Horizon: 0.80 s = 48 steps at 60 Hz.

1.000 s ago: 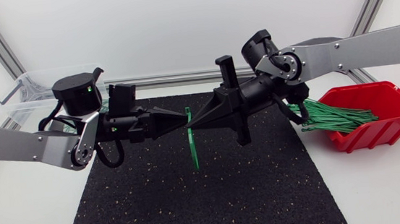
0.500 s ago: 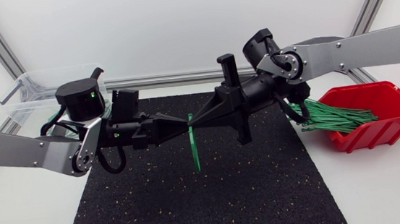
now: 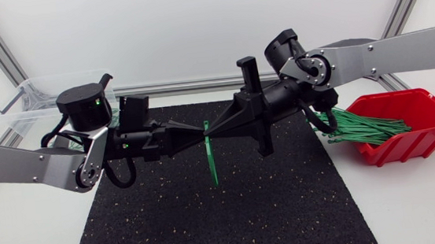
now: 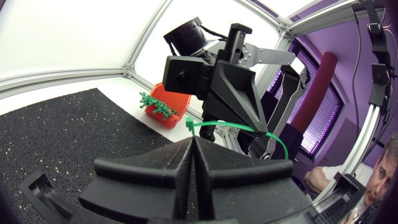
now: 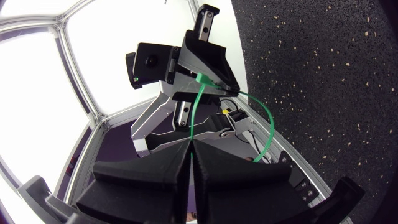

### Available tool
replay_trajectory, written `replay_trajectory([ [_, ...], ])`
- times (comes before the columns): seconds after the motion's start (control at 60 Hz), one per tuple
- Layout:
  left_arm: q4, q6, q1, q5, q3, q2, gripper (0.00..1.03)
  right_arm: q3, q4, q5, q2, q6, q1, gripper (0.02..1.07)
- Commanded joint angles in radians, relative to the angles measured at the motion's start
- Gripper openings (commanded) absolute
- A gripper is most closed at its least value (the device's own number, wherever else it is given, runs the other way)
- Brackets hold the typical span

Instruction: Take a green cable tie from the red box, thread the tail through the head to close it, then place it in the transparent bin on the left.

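Above the middle of the black mat [image 3: 211, 225] my left gripper [image 3: 199, 131] and right gripper [image 3: 212, 129] meet tip to tip, both shut on one green cable tie [image 3: 210, 158]. Its tail hangs down toward the mat. In the left wrist view my left gripper [image 4: 194, 144] is shut, with the tie [image 4: 249, 129] arcing away from its tip under the right gripper. In the right wrist view the tie [image 5: 198, 106] runs from my shut right gripper [image 5: 191, 144] up to the left gripper's tip. The red box [image 3: 424, 131] holds several green ties [image 3: 360, 125]. The transparent bin [image 3: 34, 102] stands at the far left.
The mat covers the table's centre, with bare white table on both sides. An aluminium frame rail [image 3: 190, 85] runs along the back edge. The red box [image 4: 165, 112] also shows beyond the mat in the left wrist view.
My left gripper has stayed almost still, its tip still close to the right gripper's at the tie. The tie's hanging tail shifted a little.
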Motion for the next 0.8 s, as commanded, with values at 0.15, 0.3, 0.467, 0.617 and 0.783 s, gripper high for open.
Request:
replay_trajectory([
  [0.15, 0.021, -0.004, 0.009, 0.002, -0.005, 0.013, 0.04, 0.007, 0.001, -0.001, -0.040, -0.009, 0.010, 0.08],
  [0.3, 0.021, -0.004, 0.020, 0.002, 0.005, 0.025, 0.04, 0.007, 0.003, 0.001, -0.037, -0.009, 0.020, 0.08],
  [0.467, 0.021, -0.006, 0.029, 0.002, 0.014, 0.030, 0.04, 0.005, 0.006, -0.006, -0.001, -0.009, 0.035, 0.08],
  [0.617, 0.021, -0.009, 0.032, 0.000, 0.021, 0.036, 0.04, 0.002, 0.009, -0.009, 0.016, -0.009, 0.039, 0.08],
  [0.783, 0.021, -0.011, 0.032, 0.000, 0.019, 0.030, 0.04, 0.000, 0.012, -0.010, 0.023, -0.009, 0.039, 0.08],
])
